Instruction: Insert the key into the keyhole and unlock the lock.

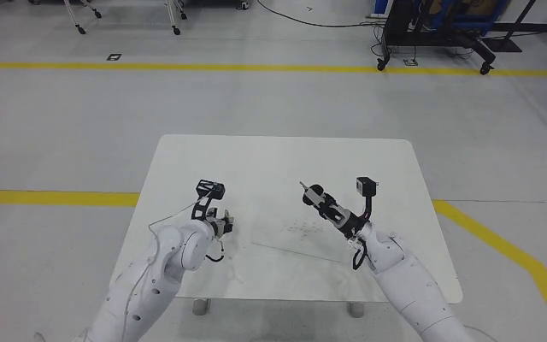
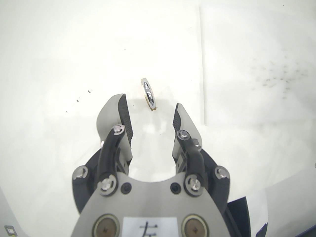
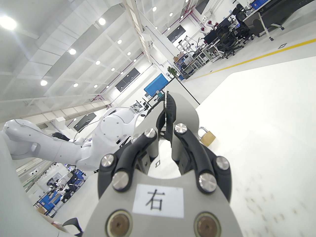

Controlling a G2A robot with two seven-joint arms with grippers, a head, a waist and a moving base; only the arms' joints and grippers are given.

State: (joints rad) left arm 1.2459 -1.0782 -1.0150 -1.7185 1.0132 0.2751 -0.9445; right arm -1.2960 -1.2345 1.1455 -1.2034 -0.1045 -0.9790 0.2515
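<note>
The left fingers [image 2: 123,114] hang spread apart close to the padlock [image 2: 148,94] standing on the white desk [image 2: 74,38], while the right fingers [image 3: 184,115], raised well apart from it, are pressed together, pinching the thin key [image 1: 302,184].

White desk [image 1: 256,154], rounded corners, on a grey floor with yellow lines [image 1: 256,67]. The left gripper [image 1: 226,224] is low over the near left part of the desk. The right gripper [image 1: 306,191] is raised near centre, angled away from the robot, fingers together on the key [image 1: 301,184]. Dark scuff marks [image 1: 299,227] lie between the arms.
</note>
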